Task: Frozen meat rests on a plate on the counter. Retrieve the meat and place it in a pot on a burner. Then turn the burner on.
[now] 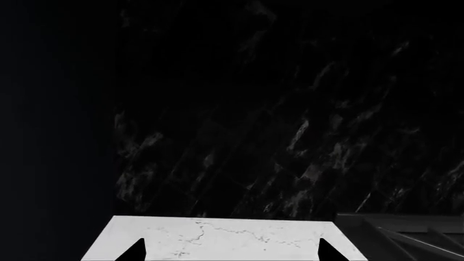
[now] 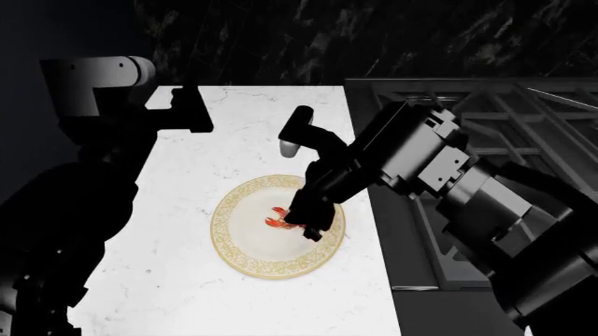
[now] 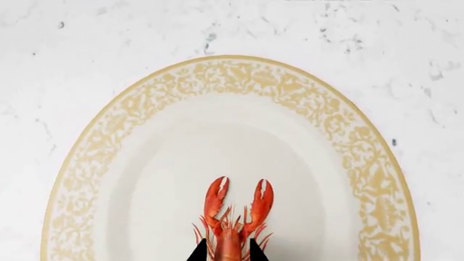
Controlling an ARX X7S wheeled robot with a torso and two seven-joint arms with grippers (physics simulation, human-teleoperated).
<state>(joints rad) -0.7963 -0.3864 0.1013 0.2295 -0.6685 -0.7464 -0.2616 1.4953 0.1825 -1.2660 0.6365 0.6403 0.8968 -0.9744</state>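
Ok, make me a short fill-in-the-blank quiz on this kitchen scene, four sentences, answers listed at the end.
1. The lobster lies on the gold-rimmed ____.
2. The plate rests on the white marble ____.
3. The end effector reaching down over the lobster belongs to the ____ arm.
4. In the right wrist view the lobster's two ____ point toward the middle of the plate.

Missing words: plate; counter; right; claws

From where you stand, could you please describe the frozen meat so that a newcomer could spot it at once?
Find the white marble counter left of the dark stove. On it sits a round cream plate with a gold-patterned rim. The frozen meat is the tiny red-orange lobster on that plate, right under the right tool, the only coloured thing there.
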